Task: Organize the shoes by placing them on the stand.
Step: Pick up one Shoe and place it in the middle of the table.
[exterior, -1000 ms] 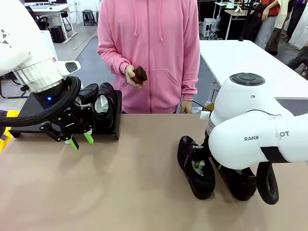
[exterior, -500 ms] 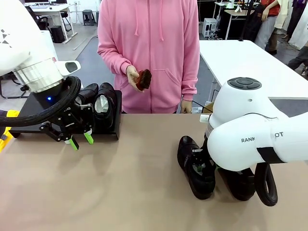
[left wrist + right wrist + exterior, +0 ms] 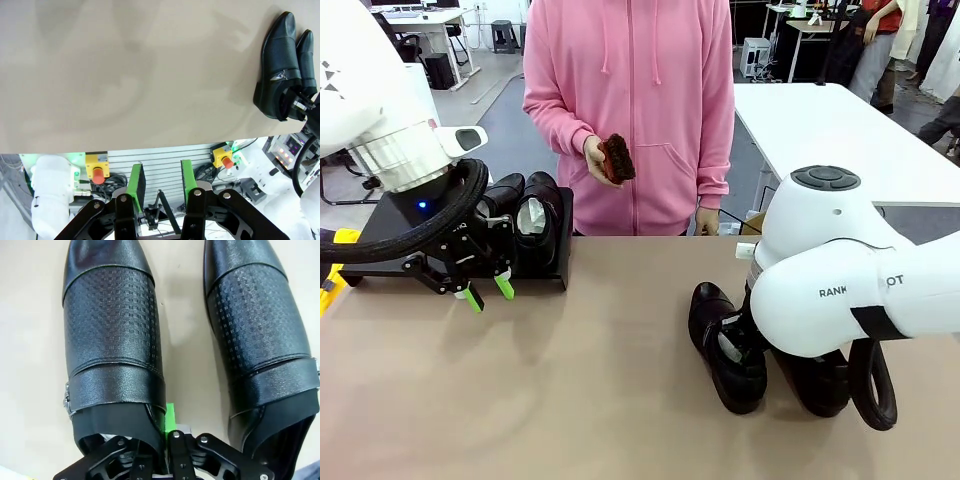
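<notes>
Two glossy black shoes (image 3: 535, 218) stuffed with white paper stand on the low black stand (image 3: 560, 255) at the far left. My left gripper (image 3: 485, 292) hangs open and empty just in front of it, green fingers (image 3: 136, 180) apart. Near the right front, two more shoes lie side by side on the table. My right gripper (image 3: 162, 427) is shut on the inner side wall of the left shoe (image 3: 112, 340), one finger inside its opening. The other shoe (image 3: 260, 330) lies beside it, untouched. In the front view my right arm hides most of this shoe (image 3: 815, 385).
A person in a pink hoodie stands at the far side holding a small brown brush (image 3: 614, 158) in one hand. The tan table (image 3: 580, 380) is bare between the stand and the right pair of shoes. The left wrist view shows that pair (image 3: 280, 65) far off.
My right gripper has closed onto the shoe's side wall and the arm has sunk a little. The person has turned the brush in the hand. The left arm is unmoved.
</notes>
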Controlling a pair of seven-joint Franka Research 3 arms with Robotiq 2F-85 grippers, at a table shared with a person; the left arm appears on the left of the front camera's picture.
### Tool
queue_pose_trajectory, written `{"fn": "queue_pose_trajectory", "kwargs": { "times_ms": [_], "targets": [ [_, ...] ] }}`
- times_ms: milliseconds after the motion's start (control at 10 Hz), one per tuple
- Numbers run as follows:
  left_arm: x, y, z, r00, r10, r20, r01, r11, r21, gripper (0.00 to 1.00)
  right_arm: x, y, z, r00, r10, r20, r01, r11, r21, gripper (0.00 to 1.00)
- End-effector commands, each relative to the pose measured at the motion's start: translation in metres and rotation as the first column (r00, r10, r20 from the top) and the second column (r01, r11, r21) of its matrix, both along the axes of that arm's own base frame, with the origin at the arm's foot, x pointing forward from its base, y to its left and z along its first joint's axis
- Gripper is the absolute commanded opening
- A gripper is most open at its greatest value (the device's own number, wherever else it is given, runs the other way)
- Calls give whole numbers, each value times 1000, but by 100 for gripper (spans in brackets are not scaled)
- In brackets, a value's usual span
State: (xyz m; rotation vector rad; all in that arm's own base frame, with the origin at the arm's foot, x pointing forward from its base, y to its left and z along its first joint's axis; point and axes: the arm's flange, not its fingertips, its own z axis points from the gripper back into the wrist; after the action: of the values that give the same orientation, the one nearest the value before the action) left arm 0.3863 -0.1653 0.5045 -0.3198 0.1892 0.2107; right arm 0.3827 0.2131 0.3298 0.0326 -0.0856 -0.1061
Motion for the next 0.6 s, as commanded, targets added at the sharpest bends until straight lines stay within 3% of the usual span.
{"fn": "queue_pose_trajectory", "kwargs": {
  "times_ms": [0,200,500],
  "targets": [
    [-3,0,0,1000,10,10,-10,1000,-6,41,4,2,-2,999,16,39,-16,1000,-5,0],
    [-3,0,0,1000,10,10,-10,1000,-6,41,4,2,16,1000,10,29,-10,1000,10,0],
    [-3,0,0,1000,10,10,-10,1000,-6,41,-38,50,89,983,-69,171,57,996,73,0]
  ]
}}
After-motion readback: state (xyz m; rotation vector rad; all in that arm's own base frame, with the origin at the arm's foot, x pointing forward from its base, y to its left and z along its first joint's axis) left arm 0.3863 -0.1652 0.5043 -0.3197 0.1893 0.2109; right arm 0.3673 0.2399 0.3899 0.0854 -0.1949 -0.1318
